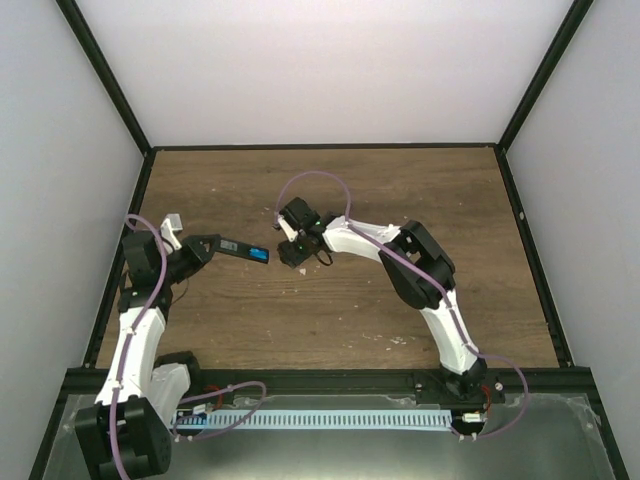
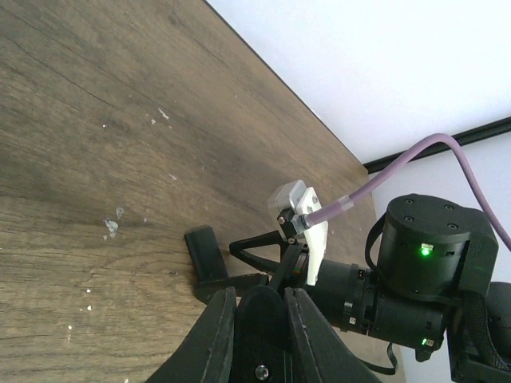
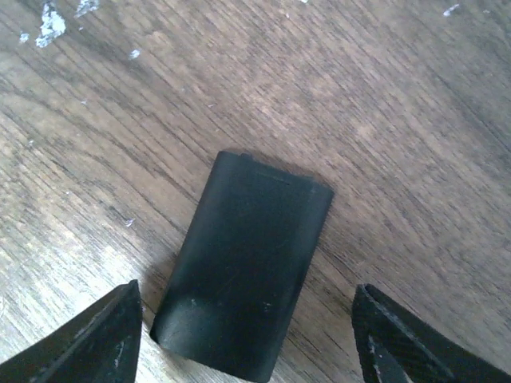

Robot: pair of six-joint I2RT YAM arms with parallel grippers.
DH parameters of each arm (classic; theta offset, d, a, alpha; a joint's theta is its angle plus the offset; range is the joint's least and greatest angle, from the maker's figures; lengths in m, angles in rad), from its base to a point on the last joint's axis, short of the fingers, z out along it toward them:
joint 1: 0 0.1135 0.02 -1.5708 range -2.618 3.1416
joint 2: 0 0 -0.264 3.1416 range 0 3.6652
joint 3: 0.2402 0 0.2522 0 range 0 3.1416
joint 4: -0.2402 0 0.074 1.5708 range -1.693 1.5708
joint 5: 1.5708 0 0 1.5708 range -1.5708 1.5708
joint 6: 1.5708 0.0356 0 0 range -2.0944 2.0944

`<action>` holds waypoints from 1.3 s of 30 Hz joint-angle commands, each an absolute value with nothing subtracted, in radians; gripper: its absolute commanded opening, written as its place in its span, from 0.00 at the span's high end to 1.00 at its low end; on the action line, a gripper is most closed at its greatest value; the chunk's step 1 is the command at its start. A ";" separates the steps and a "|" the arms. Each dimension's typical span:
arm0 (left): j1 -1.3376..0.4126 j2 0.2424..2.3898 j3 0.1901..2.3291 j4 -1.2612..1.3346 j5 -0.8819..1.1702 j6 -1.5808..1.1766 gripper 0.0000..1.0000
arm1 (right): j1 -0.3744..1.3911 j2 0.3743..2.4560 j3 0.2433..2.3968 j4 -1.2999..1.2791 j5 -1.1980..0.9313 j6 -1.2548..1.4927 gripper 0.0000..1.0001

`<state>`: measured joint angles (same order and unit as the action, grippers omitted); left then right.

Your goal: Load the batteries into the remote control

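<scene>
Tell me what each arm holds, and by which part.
Left gripper grips the remote by its end opposite the batteries; right gripper, jaws open over the cover, holds nothing.

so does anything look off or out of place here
Only the small black cover: it lies loose on the table, off the remote, between the right gripper's open fingers. The left gripper holds the remote, blue batteries showing at its end. Pale specks lie nearby.

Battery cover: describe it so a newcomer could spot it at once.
On the wooden table, look mid-table beneath the right gripper. The cover is the short, flat black slab lying between its parted fingers. Unlike the remote in the left gripper, it is stubby and shows no blue.
</scene>
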<state>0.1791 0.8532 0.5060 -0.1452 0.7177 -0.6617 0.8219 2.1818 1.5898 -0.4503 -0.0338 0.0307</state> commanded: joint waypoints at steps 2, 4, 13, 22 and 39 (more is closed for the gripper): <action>0.186 0.836 0.495 -0.137 0.712 -0.672 1.00 | 0.828 2.213 1.639 -0.492 -0.016 0.017 0.39; 0.186 0.836 0.494 -0.134 0.714 -0.674 1.00 | 0.828 2.215 1.635 -0.500 -0.010 0.014 0.42; 0.186 0.872 0.498 -0.100 0.743 -0.687 1.00 | 0.828 2.200 1.594 -0.515 0.011 0.003 0.58; 0.186 0.929 0.539 -0.083 0.796 -0.630 1.00 | 0.823 2.146 1.561 -0.507 0.019 0.005 0.65; 0.138 1.221 0.681 -0.022 1.123 -0.422 1.00 | 0.722 1.654 1.100 -0.440 -0.112 -0.050 0.70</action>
